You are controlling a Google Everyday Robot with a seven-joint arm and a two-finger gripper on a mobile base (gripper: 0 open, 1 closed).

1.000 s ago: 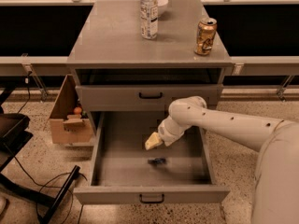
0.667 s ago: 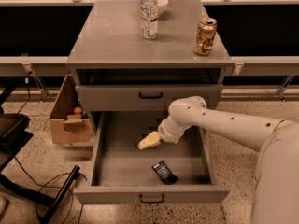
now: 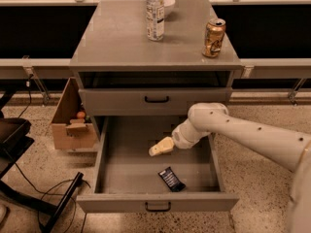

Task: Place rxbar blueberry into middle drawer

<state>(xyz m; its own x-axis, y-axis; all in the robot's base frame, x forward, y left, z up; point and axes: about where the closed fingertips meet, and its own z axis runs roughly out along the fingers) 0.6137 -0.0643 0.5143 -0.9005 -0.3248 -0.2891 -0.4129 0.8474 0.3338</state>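
The rxbar blueberry (image 3: 171, 179), a small dark navy bar, lies flat on the floor of the open middle drawer (image 3: 116, 171), near its front and right of centre. My gripper (image 3: 158, 148) hangs over the drawer's middle, above and to the left of the bar, apart from it and holding nothing. Its pale fingers (image 3: 161, 147) point left. The white arm reaches in from the right. The drawer above (image 3: 155, 100) is closed.
A gold drink can (image 3: 214, 38), a clear water bottle (image 3: 155, 13) and a white bowl (image 3: 167, 4) stand on the cabinet top. A cardboard box (image 3: 70, 125) sits on the floor to the left. Black chair legs and cables lie at the lower left.
The bar left my gripper and dropped onto the drawer floor. My gripper then rose a little and moved slightly right.
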